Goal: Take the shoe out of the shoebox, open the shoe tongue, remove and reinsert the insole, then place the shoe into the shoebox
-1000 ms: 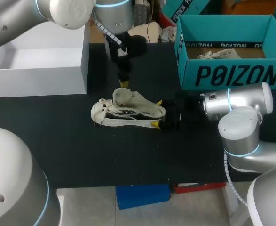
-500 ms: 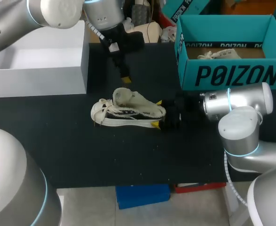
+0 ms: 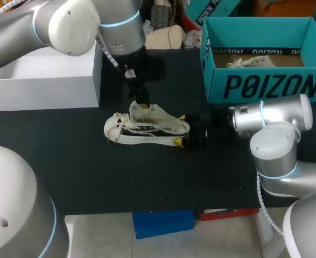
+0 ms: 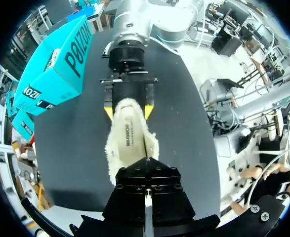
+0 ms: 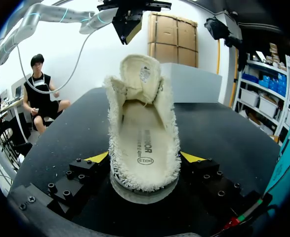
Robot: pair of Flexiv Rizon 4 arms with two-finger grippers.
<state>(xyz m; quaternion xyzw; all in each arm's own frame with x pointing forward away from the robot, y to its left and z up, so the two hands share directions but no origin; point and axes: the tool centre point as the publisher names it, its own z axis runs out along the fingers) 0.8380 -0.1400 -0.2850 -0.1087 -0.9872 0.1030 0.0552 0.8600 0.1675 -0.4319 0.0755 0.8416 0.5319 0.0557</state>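
A cream, fuzzy-edged shoe point(image 3: 147, 126) stands upright on the black table, its tongue point(image 5: 141, 74) pulled up and its printed insole point(image 5: 142, 143) showing inside. My right gripper point(image 3: 180, 129) is shut on the heel, one yellow fingertip point(image 5: 98, 157) on each side of it. My left gripper point(image 3: 141, 101) is shut and holds nothing. It hangs just above the tongue end of the shoe point(image 4: 130, 143) and points down at it. In the right wrist view the left gripper point(image 5: 129, 30) sits above and beyond the tongue.
A teal shoebox point(image 3: 265, 86) stands open at the back right with another pale shoe point(image 3: 249, 62) inside. A white box point(image 3: 44, 70) stands at the back left. Bare black table point(image 3: 147, 177) lies in front of the shoe.
My left gripper drew back from the tongue, then came down close above it again while its wrist turned. The shoe and right gripper stayed still.
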